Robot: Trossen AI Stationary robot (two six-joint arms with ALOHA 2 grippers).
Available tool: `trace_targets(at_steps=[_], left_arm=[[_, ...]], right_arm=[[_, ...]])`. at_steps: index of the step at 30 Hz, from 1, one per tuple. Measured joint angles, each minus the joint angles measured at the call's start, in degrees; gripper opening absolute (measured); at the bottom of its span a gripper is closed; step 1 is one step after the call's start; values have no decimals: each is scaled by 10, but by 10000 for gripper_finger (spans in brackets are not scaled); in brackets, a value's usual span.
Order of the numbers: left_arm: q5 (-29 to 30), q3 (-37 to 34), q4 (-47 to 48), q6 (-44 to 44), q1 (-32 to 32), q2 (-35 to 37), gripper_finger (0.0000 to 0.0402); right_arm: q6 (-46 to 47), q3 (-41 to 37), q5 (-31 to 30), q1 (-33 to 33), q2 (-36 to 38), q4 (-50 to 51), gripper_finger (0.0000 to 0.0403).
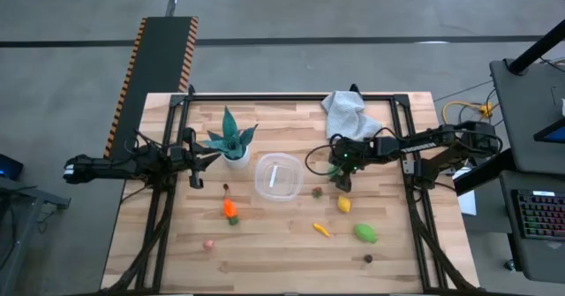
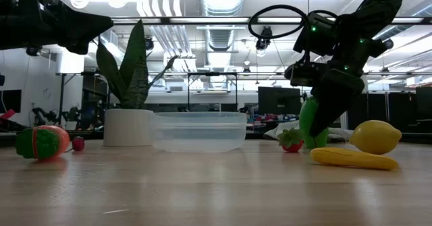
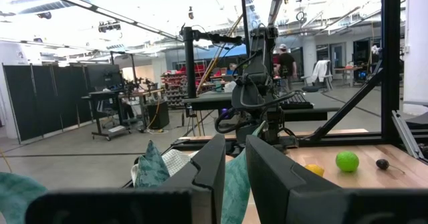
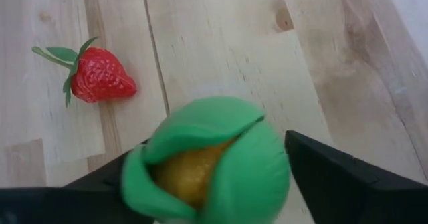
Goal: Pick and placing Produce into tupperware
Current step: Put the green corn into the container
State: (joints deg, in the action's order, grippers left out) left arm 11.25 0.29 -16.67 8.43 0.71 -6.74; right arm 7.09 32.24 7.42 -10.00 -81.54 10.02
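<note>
The right gripper [image 4: 214,177] stood spread around the green-husked corn piece [image 4: 210,157] just right of the tupperware [image 1: 278,177] (strawberry [image 4: 100,77] beside it), a light, stiff, probably slick toy best pinched across its rounded middle.

Two dark arms with looping black cables and green lights.

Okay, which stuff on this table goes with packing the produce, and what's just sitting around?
Job:
clear tub
corn, between right gripper fingers
strawberry
lemon
lime
carrot

Lying about:
potted plant
grey cloth
</note>
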Motion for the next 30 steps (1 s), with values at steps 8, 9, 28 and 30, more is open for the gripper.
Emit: trace_targets(at_steps=[8, 9, 28, 30], left_arm=[[0, 0, 0, 0, 0, 0, 48], [0, 0, 0, 0, 0, 0, 48], [0, 0, 0, 0, 0, 0, 48], [0, 0, 0, 0, 0, 0, 48]], right_arm=[[0, 0, 0, 0, 0, -2, 193], [0, 0, 0, 0, 0, -2, 193], [-6, 47, 0, 0, 1, 3, 193], [-13, 61, 0, 0, 1, 8, 193]])
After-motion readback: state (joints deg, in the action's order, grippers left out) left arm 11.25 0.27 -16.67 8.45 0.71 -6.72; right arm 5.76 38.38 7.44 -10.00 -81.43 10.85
